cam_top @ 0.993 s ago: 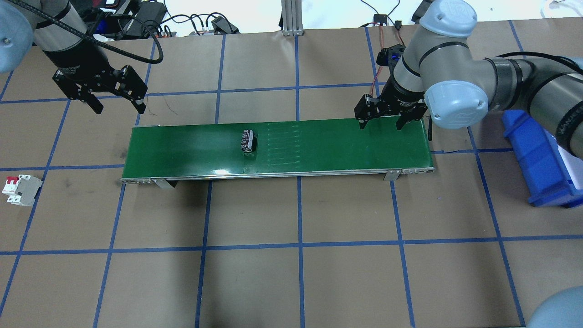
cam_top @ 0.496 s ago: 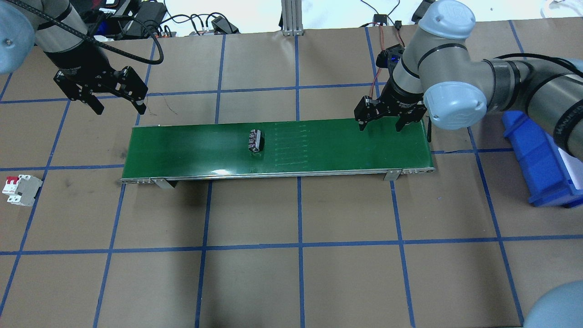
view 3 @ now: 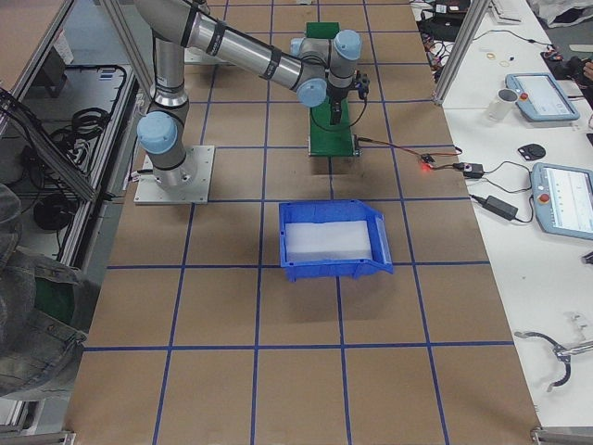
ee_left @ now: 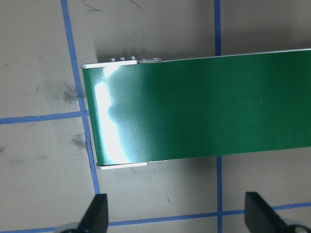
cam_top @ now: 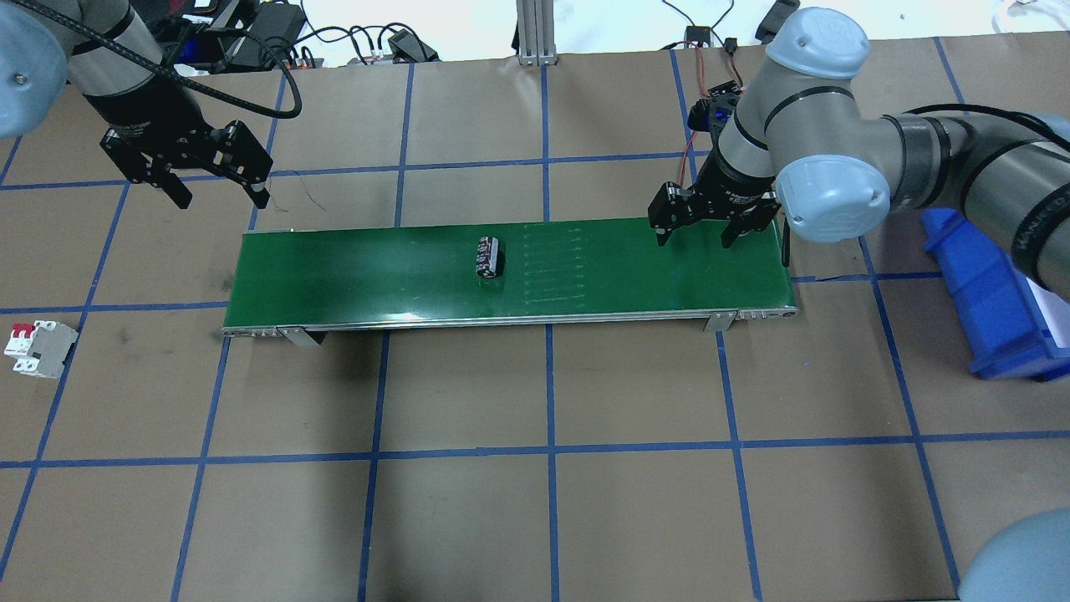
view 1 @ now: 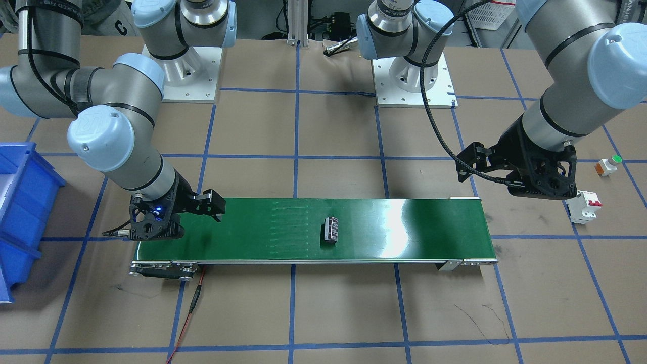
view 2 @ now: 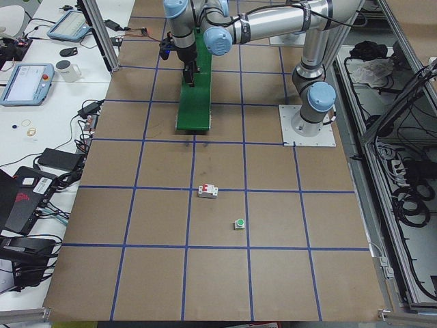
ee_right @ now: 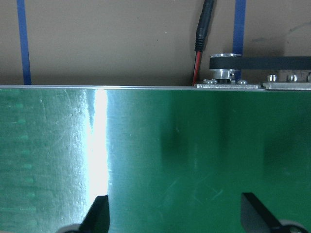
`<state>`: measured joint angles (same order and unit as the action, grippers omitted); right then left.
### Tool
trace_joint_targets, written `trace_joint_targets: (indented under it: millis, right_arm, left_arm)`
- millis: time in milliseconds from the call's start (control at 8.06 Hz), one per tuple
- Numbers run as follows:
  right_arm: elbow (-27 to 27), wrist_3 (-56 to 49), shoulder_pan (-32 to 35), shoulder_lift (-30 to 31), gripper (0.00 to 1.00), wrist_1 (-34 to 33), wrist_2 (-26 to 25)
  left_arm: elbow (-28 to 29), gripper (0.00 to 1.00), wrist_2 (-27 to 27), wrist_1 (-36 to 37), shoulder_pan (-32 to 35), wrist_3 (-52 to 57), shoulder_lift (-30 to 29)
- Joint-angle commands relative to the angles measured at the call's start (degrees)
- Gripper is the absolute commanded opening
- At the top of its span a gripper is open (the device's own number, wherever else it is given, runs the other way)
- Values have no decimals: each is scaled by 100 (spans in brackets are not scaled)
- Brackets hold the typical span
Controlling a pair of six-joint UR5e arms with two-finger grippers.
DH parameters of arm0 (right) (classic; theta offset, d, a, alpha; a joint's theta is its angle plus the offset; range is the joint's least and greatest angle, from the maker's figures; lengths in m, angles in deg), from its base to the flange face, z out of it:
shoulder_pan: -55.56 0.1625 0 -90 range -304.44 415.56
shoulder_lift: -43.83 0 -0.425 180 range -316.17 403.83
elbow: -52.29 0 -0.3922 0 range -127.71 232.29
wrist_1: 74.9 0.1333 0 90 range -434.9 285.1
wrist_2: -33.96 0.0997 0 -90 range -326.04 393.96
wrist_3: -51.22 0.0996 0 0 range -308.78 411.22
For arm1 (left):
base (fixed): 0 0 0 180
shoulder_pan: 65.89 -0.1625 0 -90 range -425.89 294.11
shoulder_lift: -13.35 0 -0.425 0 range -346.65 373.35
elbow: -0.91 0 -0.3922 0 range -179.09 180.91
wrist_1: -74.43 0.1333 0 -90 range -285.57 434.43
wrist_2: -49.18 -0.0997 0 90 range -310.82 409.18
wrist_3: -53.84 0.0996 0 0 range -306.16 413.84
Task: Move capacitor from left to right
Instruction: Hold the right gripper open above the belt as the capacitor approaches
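The capacitor (cam_top: 489, 257), a small dark cylinder, lies on its side near the middle of the green conveyor belt (cam_top: 359, 276); from across the table the capacitor (view 1: 330, 229) appears alone on the belt. My left gripper (cam_top: 219, 199) hangs open and empty just behind the belt's left end, whose end edge shows at the upper left of the left wrist view, with bare table between the fingertips (ee_left: 97, 214). My right gripper (cam_top: 695, 237) is open and empty low over the belt's right end, well to the right of the capacitor. The right wrist view shows only bare belt (ee_right: 194, 165), no capacitor.
A white breaker (cam_top: 38, 349) with red switches lies on the table left of the belt, and an orange-white button (view 1: 608, 165) sits near it. A blue bin (cam_top: 995, 293) stands beyond the belt's right end. A red-black cable (view 1: 194, 298) runs off the belt's motor end.
The capacitor has ridden the belt to the right, toward the right gripper. The right gripper has shifted slightly. The left gripper has stayed where it was.
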<state>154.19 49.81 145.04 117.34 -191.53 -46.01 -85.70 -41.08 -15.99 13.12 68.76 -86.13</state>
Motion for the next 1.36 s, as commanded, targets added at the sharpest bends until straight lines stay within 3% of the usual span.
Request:
trace_joint_targets:
  millis: [0, 496, 1241]
  right_arm:
    - [23, 0, 0, -65, 94, -9, 8]
    - [41, 9, 0, -170, 90, -9, 297]
    - [41, 0, 0, -170, 90, -9, 325]
  left_arm:
    - [-14, 100, 0, 15, 9, -6, -1]
    - [-14, 100, -9, 15, 9, -6, -10]
    - [-5, 100, -9, 15, 9, -6, -1]
